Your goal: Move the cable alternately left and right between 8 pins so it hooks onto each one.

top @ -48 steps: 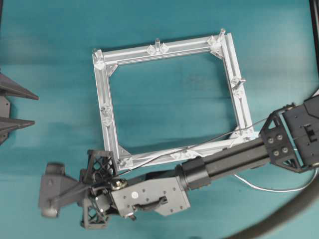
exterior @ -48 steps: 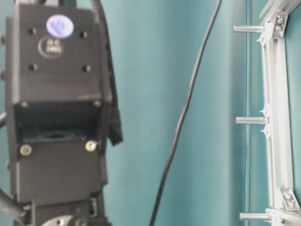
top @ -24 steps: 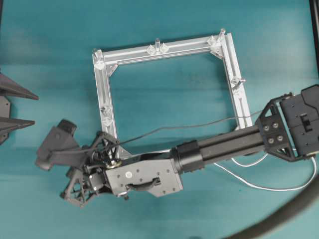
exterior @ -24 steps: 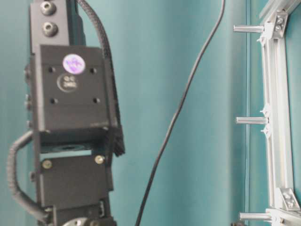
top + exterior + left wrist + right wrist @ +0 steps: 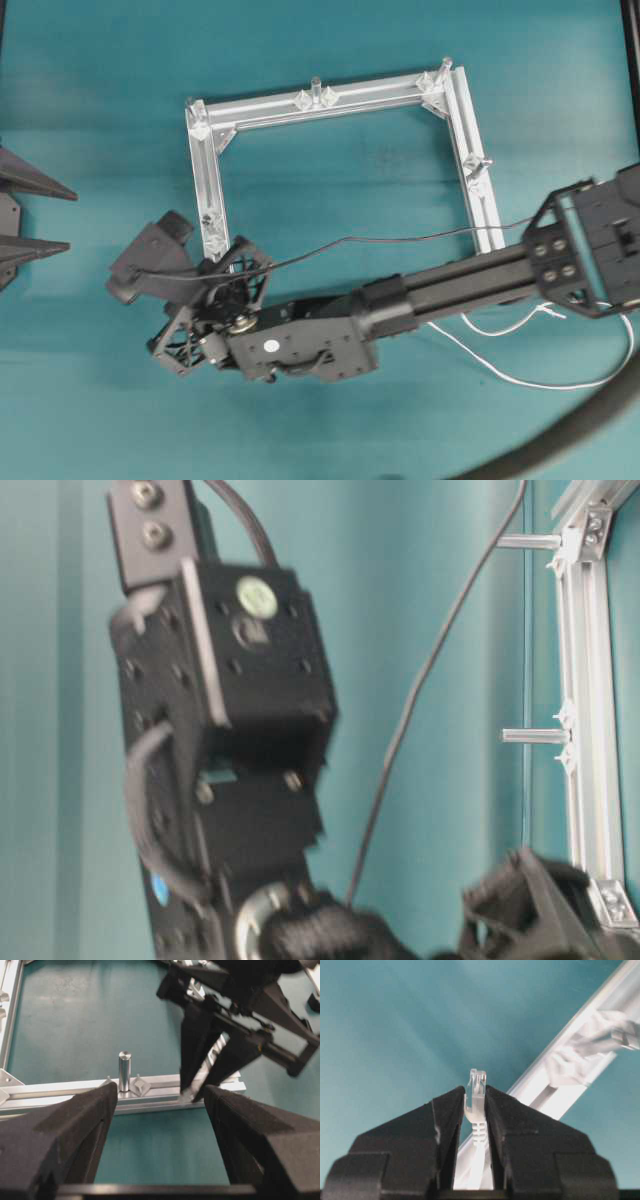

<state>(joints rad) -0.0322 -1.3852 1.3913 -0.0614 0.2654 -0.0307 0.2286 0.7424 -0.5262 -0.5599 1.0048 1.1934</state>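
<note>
The cable [image 5: 520,372] is seen in the overhead view as a thin white cord looping over the teal surface [image 5: 100,90] at the lower right, beneath the right arm, near the frame's lower right corner. Its clear plug end [image 5: 476,1091] is shown only in the right wrist view, pinched upright between the two black fingers [image 5: 447,1125] of the right gripper [image 5: 475,1105], which are closed narrowly on it, the plug tip standing out past the fingertips.

In the overhead view the right gripper [image 5: 190,300] is placed at the lower left corner of the silver frame [image 5: 330,98], just beside the left bar; the plug cannot be made out there. The pins [image 5: 315,84] are seen as small upright pegs spaced along the bars.

In the left wrist view the fingers [image 5: 65,1130] of the left gripper [image 5: 160,1105] are spread wide and hold nothing; one pin [image 5: 124,1070] stands on the frame bar between them, with the right gripper beyond it. In the table-level view two pins are shown side-on, and the right arm is blurred.
</note>
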